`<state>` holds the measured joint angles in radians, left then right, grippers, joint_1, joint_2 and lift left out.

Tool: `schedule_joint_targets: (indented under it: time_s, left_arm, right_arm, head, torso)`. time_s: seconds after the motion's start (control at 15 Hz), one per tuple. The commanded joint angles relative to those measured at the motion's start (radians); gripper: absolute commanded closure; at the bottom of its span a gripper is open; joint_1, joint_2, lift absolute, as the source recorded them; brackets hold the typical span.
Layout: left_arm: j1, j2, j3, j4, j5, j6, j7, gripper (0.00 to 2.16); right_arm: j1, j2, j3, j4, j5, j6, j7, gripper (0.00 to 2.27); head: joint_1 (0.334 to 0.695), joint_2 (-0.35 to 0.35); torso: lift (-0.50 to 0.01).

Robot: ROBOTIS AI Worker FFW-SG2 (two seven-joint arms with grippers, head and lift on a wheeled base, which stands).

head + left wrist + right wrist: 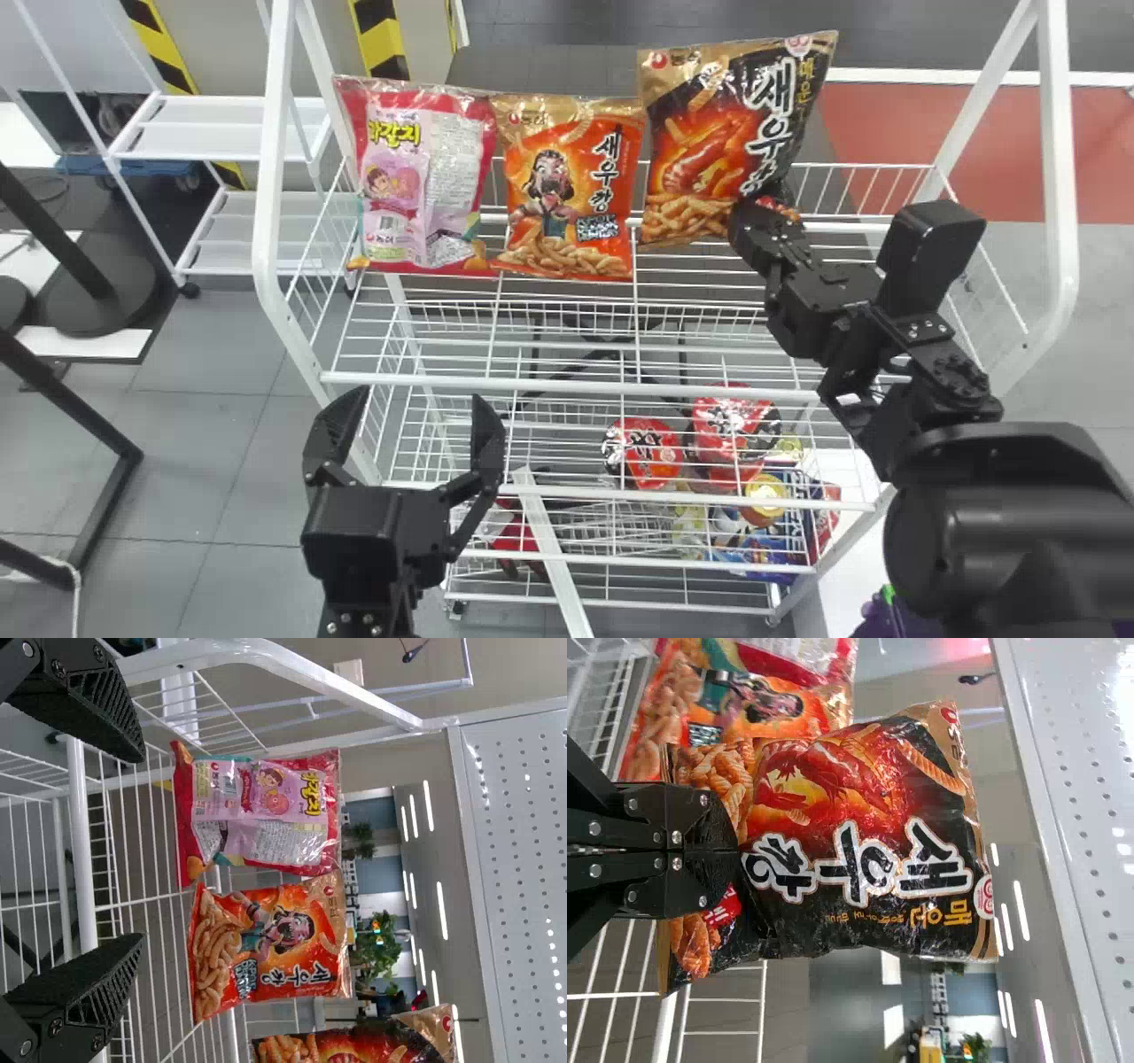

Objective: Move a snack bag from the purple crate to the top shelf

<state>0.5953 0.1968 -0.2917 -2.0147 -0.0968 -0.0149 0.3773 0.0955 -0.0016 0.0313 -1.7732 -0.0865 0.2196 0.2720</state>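
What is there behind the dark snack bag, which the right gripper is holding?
Back wires of the top shelf come out from behind the dark snack bag; beyond is grey floor. Whatever its middle covers cannot be seen.

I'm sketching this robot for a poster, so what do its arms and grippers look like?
All black. The right arm has large rounded casings, then smaller, blocky joints dotted with silver screws. The left gripper has a boxy body and wedge-shaped fingers with ribbed sides. The right gripper has angular black links with round silver screw heads.
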Motion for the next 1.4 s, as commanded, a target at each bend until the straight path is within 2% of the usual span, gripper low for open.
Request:
schedule_joint_targets:
  time_s: [0.0,0.2,0.47,1.33]
  left_arm:
    - [0.000,0.001,0.000,0.002,0.000,-0.001,0.000,0.10]
    - [-0.002,0.001,0.002,0.010,0.000,-0.010,0.000,0.10]
    - [-0.003,0.003,0.000,0.013,0.003,-0.016,-0.001,0.10]
    - [0.011,0.019,-0.012,0.013,-0.001,-0.047,0.015,0.10]
  right_arm:
    - [-0.005,0.002,0.025,0.067,-0.006,-0.125,-0.042,1.66]
    - [-0.008,0.002,0.038,0.133,-0.006,-0.211,-0.108,1.66]
    - [-0.013,0.002,0.038,0.182,-0.015,-0.257,-0.151,1.66]
    - [-0.102,0.002,0.045,0.387,-0.084,-0.303,-0.151,1.66]
  head:
    - [0.695,0.024]
    - [0.695,0.023]
    - [0.695,0.012]
    - [0.695,0.001]
  torso:
    - [0.000]
    - [0.000]
    - [0.000]
    - [0.000]
